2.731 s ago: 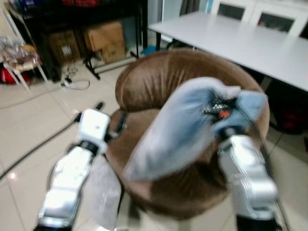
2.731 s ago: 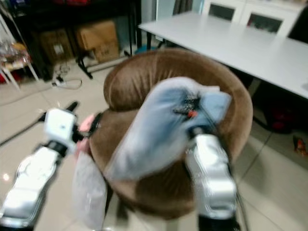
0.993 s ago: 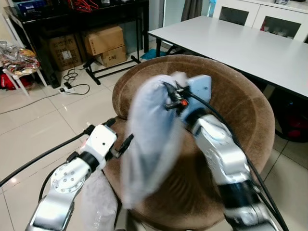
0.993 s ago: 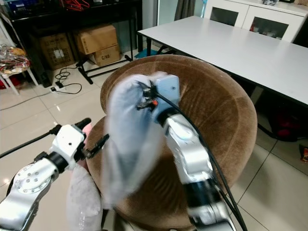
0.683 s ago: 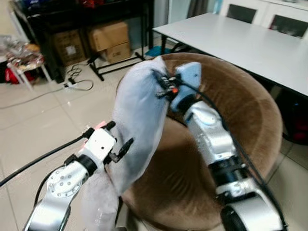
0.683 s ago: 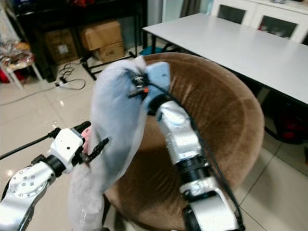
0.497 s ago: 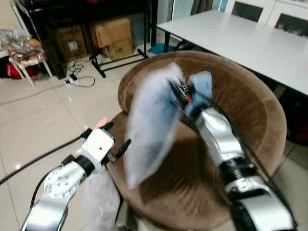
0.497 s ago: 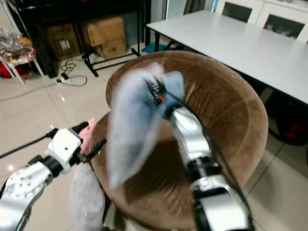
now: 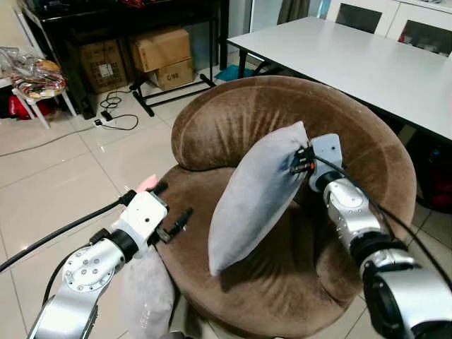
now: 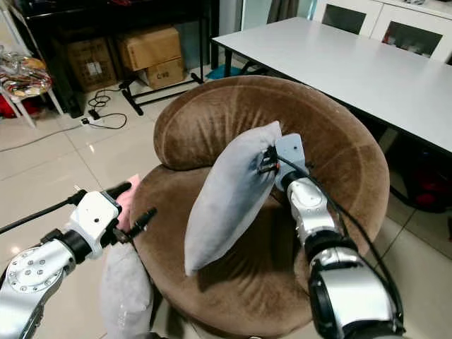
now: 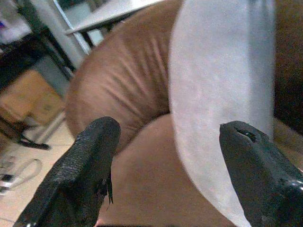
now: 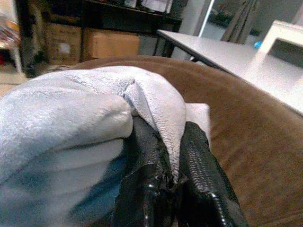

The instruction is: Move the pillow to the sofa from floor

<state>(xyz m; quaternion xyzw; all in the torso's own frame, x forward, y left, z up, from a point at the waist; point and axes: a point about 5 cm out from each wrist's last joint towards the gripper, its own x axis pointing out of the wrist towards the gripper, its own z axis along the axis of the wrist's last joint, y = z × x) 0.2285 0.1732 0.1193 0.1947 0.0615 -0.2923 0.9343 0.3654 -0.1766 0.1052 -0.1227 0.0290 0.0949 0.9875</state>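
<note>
My right gripper (image 12: 173, 165) is pinching the top corner of the grey pillow (image 9: 258, 201), its two fingers closed tight on a fold of the fabric. The pillow is standing tilted inside the round brown sofa (image 9: 353, 141), its lower corner resting on the seat, I think, though the contact is partly hidden. My left gripper (image 11: 165, 156) is waiting at the front left edge of the sofa, fingers spread wide and holding nothing. A white table (image 9: 367, 63) is standing behind the sofa.
</note>
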